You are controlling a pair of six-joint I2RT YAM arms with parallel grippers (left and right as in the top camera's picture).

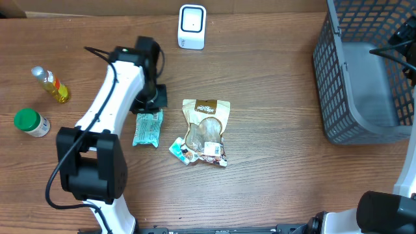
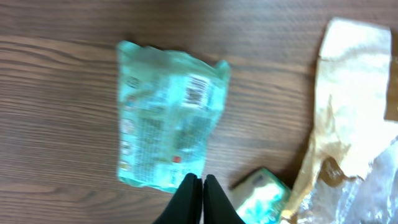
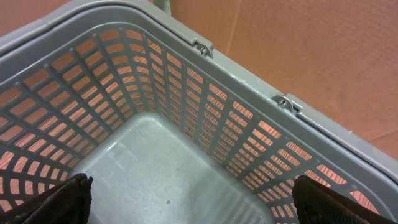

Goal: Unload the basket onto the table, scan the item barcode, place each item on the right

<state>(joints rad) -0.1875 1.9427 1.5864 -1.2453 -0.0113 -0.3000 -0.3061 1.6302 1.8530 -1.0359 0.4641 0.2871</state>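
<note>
Tool on the left arm (image 2: pixel 196 186) is fully closed, its tips meeting in the air well above the teal crinkled plastic packet (image 2: pixel 166 118). It has not nipped any film. A firm bite on the packet's edge before lifting looks wise, with the black-and-white barcode (image 2: pixel 199 93) turned toward the white box scanner (image 1: pixel 192 27) at top centre. The packet lies flat on the wooden table (image 1: pixel 273 188), centre-left, its long axis running top to bottom. The barcode faces up at the far end. The right tool (image 3: pixel 193 196) gapes empty over the grey basket (image 3: pixel 186 93).
</note>
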